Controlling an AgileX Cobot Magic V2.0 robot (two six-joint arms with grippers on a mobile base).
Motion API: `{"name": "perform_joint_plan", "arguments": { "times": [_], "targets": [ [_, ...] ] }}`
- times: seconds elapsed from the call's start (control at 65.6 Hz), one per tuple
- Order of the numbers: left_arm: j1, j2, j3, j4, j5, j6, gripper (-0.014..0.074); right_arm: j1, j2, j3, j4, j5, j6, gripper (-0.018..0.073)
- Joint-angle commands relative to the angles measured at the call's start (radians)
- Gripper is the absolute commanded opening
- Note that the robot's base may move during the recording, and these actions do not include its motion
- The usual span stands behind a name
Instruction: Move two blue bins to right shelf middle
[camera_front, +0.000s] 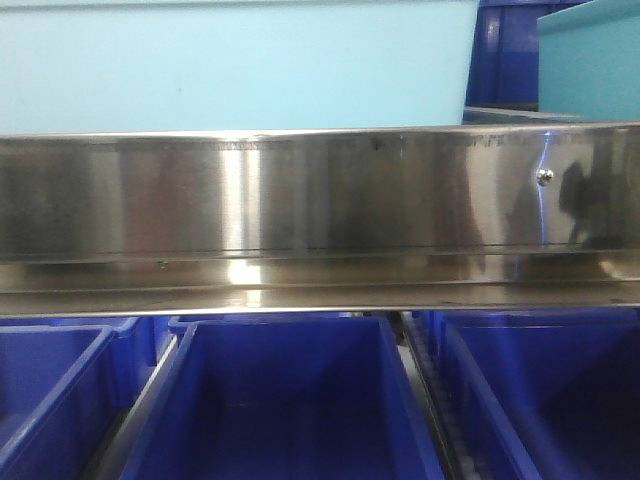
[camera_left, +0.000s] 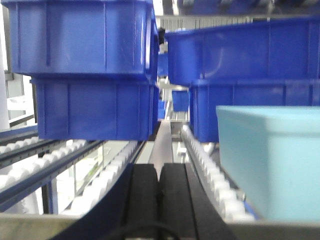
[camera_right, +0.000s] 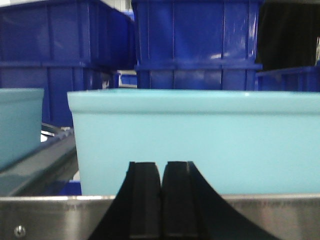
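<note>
Stacks of blue bins on roller lanes, well beyond left gripper; jaws pressed together, empty. Right gripper likewise closed on nothing, facing pale teal bin near its tips, more blue bins behind. Narrow gap between stacks. Front view mostly blocked by steel rail; bins below cut off.

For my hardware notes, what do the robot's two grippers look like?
Both the left gripper and the right gripper have two matte black fingers with flat, block-like tips that flare outward toward the base. A thin dark cable curves below the left one. No markings show.
</note>
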Motion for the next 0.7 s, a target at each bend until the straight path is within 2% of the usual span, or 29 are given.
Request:
{"name": "perform_joint_plan", "arguments": {
  "times": [0.0,0.168,0.305,0.381,0.427,0.519,0.656,0.686],
  "targets": [
    [0.003,-0.003,-0.002,-0.058,-0.069,-0.008,-0.0111,-0.004,-0.003,-0.001,-0.006,-0.039,-0.001,-0.0162],
    [0.003,-0.003,-0.148,-0.073,-0.029,-0.008,-0.0111,-0.004,-0.003,-0.158,-0.006,0.141,-0.001,-0.0162],
    [0.003,0.020,-0.368,-0.062,0.157,-0.008,-0.0102,-0.004,-0.003,-0.320,-0.006,0.210,0.010,-0.0162],
    [0.003,0.077,-0.488,-0.039,0.277,-0.008,-0.0034,-0.002,0.046,-0.425,-0.006,0.285,0.017,-0.0160],
    [0.003,0.108,-0.541,-0.030,0.328,-0.008,0.0015,-0.002,0.088,-0.481,-0.006,0.326,0.017,-0.0128],
    [0.003,0.185,-0.634,-0.030,0.370,-0.008,0.0178,-0.002,0.176,-0.571,-0.006,0.367,0.017,0.0030],
    [0.003,0.297,-0.702,-0.028,0.377,-0.008,0.0447,-0.002,0.324,-0.663,-0.006,0.367,0.017,0.0433],
    [0.003,0.320,-0.713,-0.028,0.382,-0.008,0.0492,-0.002,0.361,-0.672,-0.006,0.367,0.017,0.0499]
  ]
}}
